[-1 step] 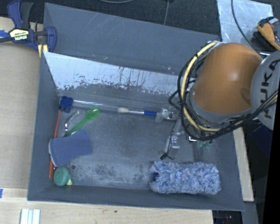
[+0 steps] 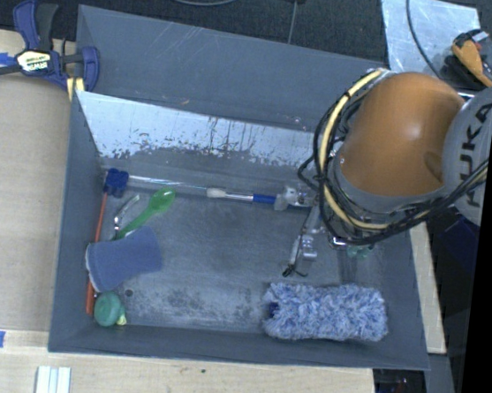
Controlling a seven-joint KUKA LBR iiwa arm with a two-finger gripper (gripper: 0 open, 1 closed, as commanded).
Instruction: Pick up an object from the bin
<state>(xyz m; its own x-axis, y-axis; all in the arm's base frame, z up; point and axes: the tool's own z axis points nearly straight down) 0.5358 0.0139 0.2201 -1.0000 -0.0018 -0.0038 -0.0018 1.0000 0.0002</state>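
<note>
Lying in bin (image 2: pixel 76 241): fluffy duster (image 2: pixel 328 312); blue cloth (image 2: pixel 124 258)

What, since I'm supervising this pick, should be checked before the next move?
1. The gripper over a thing: not ok, over bare bin floor beside the fuzzy blue duster.
2. Duster lying free: ok, alone at front right.
3. The clear rod at the back wall clear of the wrist cables: cannot tell, they cover its end.
4. The blue cloth, green spoon, teal ball far from gripper: ok, at the left.

Arm (image 2: pixel 474 139) in from the right — orange-covered wrist (image 2: pixel 396 134), looped cables (image 2: pixel 330 152), gripper (image 2: pixel 303 257) downward
</note>
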